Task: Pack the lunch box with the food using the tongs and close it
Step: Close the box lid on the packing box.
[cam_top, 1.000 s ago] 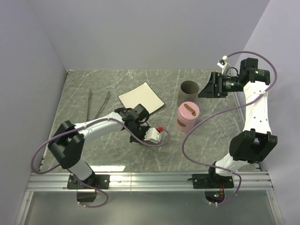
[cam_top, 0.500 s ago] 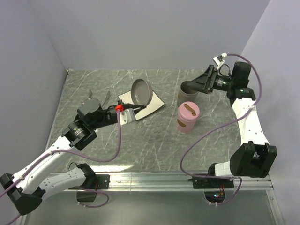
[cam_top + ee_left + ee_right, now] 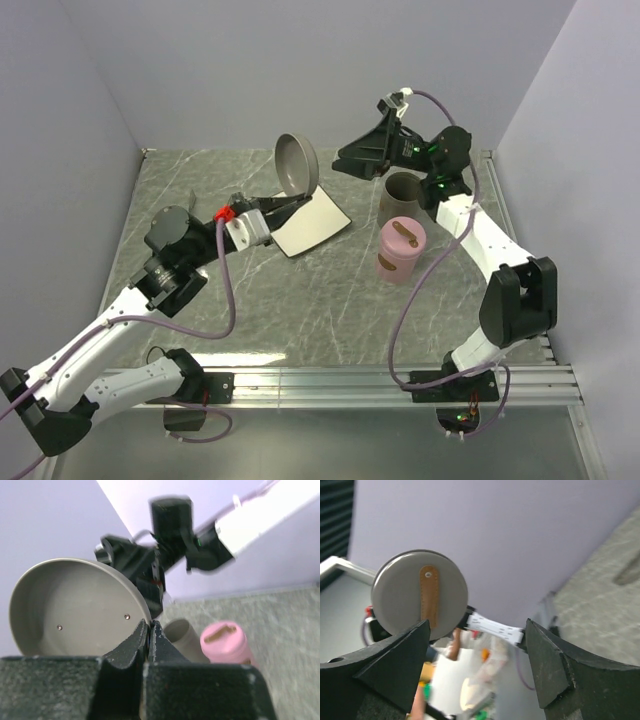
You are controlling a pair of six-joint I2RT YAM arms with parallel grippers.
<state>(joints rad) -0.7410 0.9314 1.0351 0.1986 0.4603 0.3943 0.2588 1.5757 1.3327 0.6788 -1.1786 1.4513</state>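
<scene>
My left gripper (image 3: 293, 198) is shut on the rim of a round grey lid (image 3: 297, 163) and holds it on edge in the air above the white plate (image 3: 312, 225). The left wrist view shows the lid's hollow inside (image 3: 75, 605) above the closed gripper (image 3: 149, 625). The right wrist view shows its outer face with a brown strap (image 3: 420, 592). My right gripper (image 3: 347, 160) hovers just right of the lid, open (image 3: 477, 625) and holding nothing. The open grey lunch box cylinder (image 3: 403, 192) stands behind a pink lidded one (image 3: 401, 248). The plate looks bare. I cannot make out the food or the tongs.
Grey walls close the table at the back and on both sides. My left arm (image 3: 165, 262) stretches across the left part of the table, and its purple cable (image 3: 225, 300) loops beside it. In the right wrist view the background below the lid is too blurred to read.
My left arm has lifted the grey lid off the table and raised it up and back. My right arm has swung left, from beside the grey cylinder towards the lid.
</scene>
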